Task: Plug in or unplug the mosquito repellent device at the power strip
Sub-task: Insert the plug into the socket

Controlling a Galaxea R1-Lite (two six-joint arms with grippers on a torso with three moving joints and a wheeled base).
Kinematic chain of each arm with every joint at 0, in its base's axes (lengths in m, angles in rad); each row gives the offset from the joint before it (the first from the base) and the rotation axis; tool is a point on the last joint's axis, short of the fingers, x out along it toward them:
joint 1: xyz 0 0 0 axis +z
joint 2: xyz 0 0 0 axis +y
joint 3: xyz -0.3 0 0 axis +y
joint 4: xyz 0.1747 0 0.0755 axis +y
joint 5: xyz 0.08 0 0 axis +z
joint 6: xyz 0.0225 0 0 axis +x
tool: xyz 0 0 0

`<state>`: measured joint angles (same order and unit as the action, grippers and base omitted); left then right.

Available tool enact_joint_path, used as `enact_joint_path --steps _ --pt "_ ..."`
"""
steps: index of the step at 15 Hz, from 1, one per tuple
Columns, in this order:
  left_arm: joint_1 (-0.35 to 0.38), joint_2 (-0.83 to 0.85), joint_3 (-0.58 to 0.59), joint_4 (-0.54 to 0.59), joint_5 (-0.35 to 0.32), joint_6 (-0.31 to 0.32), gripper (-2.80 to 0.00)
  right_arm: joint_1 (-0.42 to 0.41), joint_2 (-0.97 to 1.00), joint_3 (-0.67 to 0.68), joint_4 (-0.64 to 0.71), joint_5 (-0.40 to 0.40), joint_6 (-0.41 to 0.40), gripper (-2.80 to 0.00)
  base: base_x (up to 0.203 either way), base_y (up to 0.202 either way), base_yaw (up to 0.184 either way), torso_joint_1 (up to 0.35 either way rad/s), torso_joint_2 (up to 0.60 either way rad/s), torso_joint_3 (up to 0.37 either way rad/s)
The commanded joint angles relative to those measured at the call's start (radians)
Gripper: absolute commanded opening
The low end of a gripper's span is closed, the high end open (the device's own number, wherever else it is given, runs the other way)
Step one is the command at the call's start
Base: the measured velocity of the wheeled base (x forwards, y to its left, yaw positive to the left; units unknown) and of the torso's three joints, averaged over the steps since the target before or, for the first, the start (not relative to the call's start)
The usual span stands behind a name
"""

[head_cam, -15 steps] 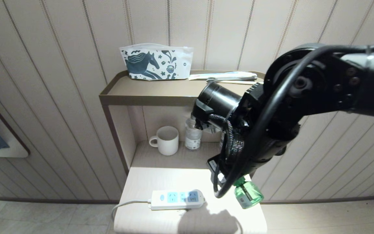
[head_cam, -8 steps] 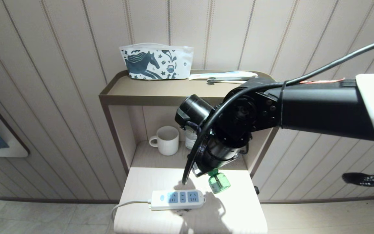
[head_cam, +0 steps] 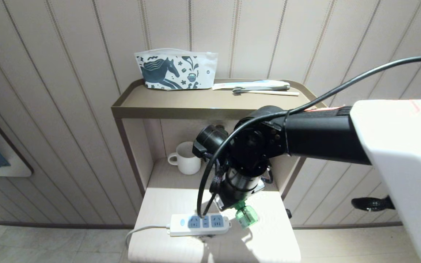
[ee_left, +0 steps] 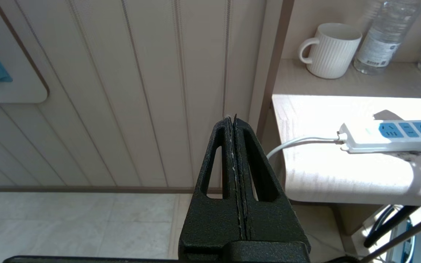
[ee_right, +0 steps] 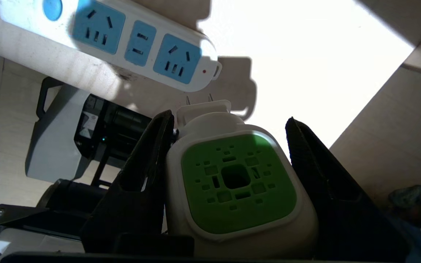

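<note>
The right gripper (ee_right: 228, 135) clasped the repellent device (ee_right: 236, 190), a white rounded head with green perforated centre, prongs out, just beside the power strip (head_cam: 199, 223) on the table (head_cam: 269, 248). The left gripper (ee_left: 234, 128) was clenched.

Right arm (head_cam: 316, 137): matte black tubular forearm entering a white housing (head_cam: 400, 164) with a faint red mark at its upper edge. Round black wrist joint shows small screws; a silver metallic collar sits beneath it. Black cable (head_cam: 345, 86) loops along the arm, strapped down near an orange-red label. Left tool (ee_left: 235, 182): black, wedge-shaped fingers with triangular cut-outs.
</note>
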<state>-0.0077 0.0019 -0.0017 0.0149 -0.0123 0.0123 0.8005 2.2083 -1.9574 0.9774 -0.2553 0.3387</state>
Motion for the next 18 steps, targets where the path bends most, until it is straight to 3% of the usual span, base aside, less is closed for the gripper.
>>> enact_joint_path --steps 1,5,10,12,18 --pt "0.0 0.001 -0.001 0.0 0.0 0.0 -2.8 0.012 0.044 -0.003 -0.002 0.0 0.016 -2.8 0.0 0.0 0.0 0.0 0.0 0.0" --pt "0.0 0.001 -0.001 0.0 0.0 0.0 -2.8 0.008 0.047 0.0 0.004 0.001 0.042 -2.8 0.0 0.0 0.0 0.0 0.0 0.0" --pt "0.0 0.001 0.001 0.0 0.0 0.0 -2.8 0.037 0.048 -0.002 0.099 0.003 0.222 -2.8 0.0 0.0 0.0 0.0 0.0 0.0" --pt "0.0 0.001 0.001 0.001 0.0 0.0 -2.8 0.038 0.055 0.0 0.114 0.059 0.256 -2.8 0.0 0.0 0.0 0.0 0.0 0.0" --pt "0.0 0.001 -0.001 0.0 0.0 0.0 -2.8 0.037 0.149 -0.001 0.103 0.115 0.274 -2.8 0.0 0.0 0.0 0.0 0.0 0.0"
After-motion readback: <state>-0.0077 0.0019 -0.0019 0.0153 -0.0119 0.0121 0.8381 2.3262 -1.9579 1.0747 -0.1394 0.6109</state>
